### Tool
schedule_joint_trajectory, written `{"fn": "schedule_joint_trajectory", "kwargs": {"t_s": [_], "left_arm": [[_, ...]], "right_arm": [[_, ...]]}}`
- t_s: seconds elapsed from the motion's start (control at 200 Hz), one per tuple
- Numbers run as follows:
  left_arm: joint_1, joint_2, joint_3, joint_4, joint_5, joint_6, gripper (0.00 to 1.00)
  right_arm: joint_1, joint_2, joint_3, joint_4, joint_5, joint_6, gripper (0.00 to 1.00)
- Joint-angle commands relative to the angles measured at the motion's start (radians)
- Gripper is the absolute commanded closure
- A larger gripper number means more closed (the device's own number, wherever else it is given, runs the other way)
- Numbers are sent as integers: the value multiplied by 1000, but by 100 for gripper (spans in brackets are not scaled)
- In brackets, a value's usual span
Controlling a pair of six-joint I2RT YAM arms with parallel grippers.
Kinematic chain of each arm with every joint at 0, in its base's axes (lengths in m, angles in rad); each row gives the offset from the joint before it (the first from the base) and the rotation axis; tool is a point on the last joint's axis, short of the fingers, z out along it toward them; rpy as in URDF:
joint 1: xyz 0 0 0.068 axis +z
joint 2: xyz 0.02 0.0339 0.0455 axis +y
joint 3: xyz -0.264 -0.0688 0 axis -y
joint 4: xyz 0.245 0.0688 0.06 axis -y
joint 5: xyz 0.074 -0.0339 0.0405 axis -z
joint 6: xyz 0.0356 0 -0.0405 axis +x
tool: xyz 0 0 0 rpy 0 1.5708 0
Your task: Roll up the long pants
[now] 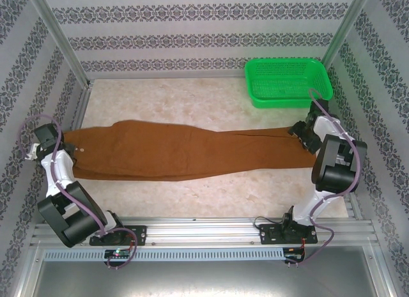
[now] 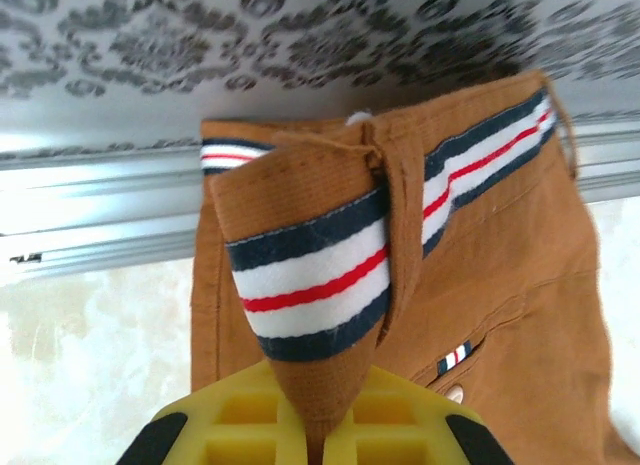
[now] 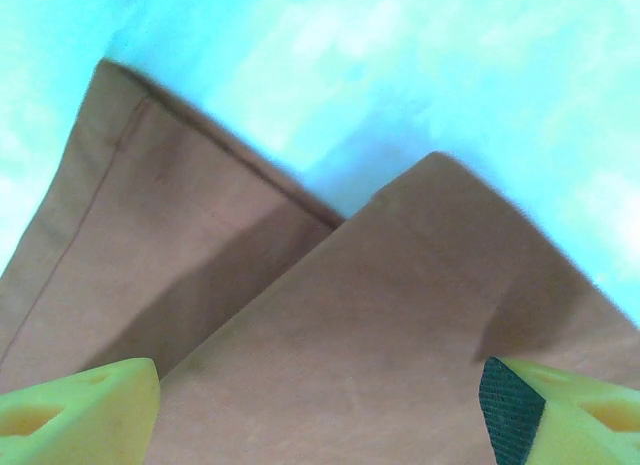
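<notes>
Noted pants running left-right: waistband clamped in left gripper, cuffs straddled by spread right gripper.

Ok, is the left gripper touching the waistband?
Touching. The left wrist view shows the left gripper shut on the waistband, with a striped fold of it rising from between the fingers.
</notes>
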Motion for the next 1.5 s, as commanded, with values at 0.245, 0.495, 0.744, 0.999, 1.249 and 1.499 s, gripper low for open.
{"fn": "schedule_joint_trajectory", "kwargs": {"t_s": [0.245,0.495,0.744,0.999,1.249,1.499], "left_arm": [[8,26,-17,3,-19,17,100],[8,61,-59,39,2,62,100],[8,96,-57,60,29,65,100],[8,108,-63,70,38,68,100],[8,131,-54,68,42,62,100],[7,67,-50,-24,-96,53,100]], "right_arm": [[2,147,204,-56,75,-56,16],[16,273,364,-89,88,-99,23],[48,352,428,-120,67,-120,28],[63,396,429,-108,43,-131,39],[53,382,413,-137,101,-139,100],[-85,318,421,-183,191,-119,100]]}}
